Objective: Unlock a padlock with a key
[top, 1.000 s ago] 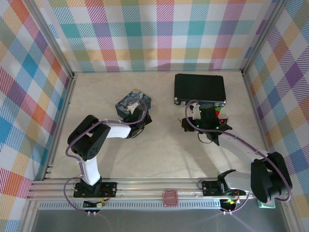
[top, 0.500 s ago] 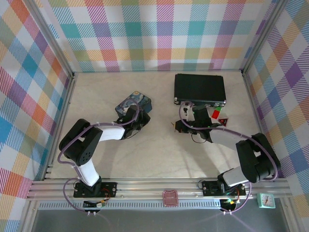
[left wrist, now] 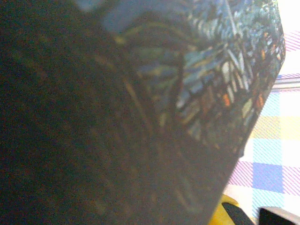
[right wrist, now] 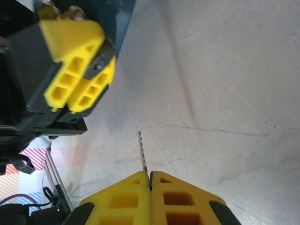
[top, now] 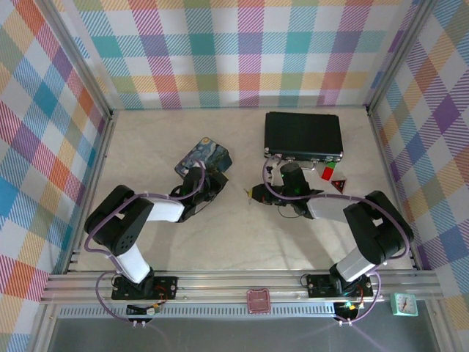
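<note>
Two changes since a second ago: my right gripper (top: pixel 258 193) has slid left, away from the near edge of the black case (top: pixel 303 135) toward the middle of the table (top: pixel 220 242). Its elbow has folded in from the near right corner.
Uncovered by that move: two red bits (top: pixel 327 174) lying just near of the case.
Unchanged: my left gripper (top: pixel 211 183) stays at the near right edge of the painted tin (top: pixel 203 155), and the tin has barely shifted.
Right gripper: fingers pressed flat together, pinching the key (right wrist: pixel 142 151), with only the thin blade sticking out.
Key axis: the blade runs left to right over the table with its tip to the left. It is aimed at my left gripper but still apart from it.
Left gripper: fingers almost together, nipping a dark-grey bit.
Padlock (right wrist: pixel 100 57): that dark-grey bit between my left fingertips, just right of the tin. It is mostly hidden, so I cannot tell its long axis or which way it faces.
</note>
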You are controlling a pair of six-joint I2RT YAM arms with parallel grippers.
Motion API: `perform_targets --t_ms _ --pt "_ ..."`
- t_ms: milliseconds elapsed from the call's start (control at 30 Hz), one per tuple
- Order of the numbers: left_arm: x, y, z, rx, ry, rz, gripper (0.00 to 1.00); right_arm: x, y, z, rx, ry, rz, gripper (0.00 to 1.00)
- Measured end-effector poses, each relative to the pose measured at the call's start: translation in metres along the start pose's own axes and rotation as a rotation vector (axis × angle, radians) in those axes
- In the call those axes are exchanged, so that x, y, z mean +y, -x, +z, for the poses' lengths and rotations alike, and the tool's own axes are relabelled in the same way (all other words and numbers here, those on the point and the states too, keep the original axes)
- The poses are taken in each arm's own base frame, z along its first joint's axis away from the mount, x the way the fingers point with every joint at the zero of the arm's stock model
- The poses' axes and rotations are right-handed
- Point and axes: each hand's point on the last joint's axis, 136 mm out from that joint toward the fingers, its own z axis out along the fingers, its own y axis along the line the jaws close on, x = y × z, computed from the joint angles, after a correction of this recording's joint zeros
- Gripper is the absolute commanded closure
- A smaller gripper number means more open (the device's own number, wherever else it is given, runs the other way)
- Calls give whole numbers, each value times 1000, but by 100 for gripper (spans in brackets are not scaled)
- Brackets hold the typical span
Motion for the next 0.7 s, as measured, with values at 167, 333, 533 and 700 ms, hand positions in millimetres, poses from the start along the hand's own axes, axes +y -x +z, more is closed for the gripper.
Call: perform_targets --t_ms 167,333,533,700 --pt "-16 -3 -1 26 -73 -14 100 13 4 1 16 48 18 100" --pt "-26 -4 -5 44 -139 -33 100 25 7 0 20 97 36 100" --pt "-34 2 -4 48 -219 -77 100 39 14 -1 10 147 28 100" --pt "-34 3 -7 50 -243 -94 100 49 23 -2 -4 167 0 100"
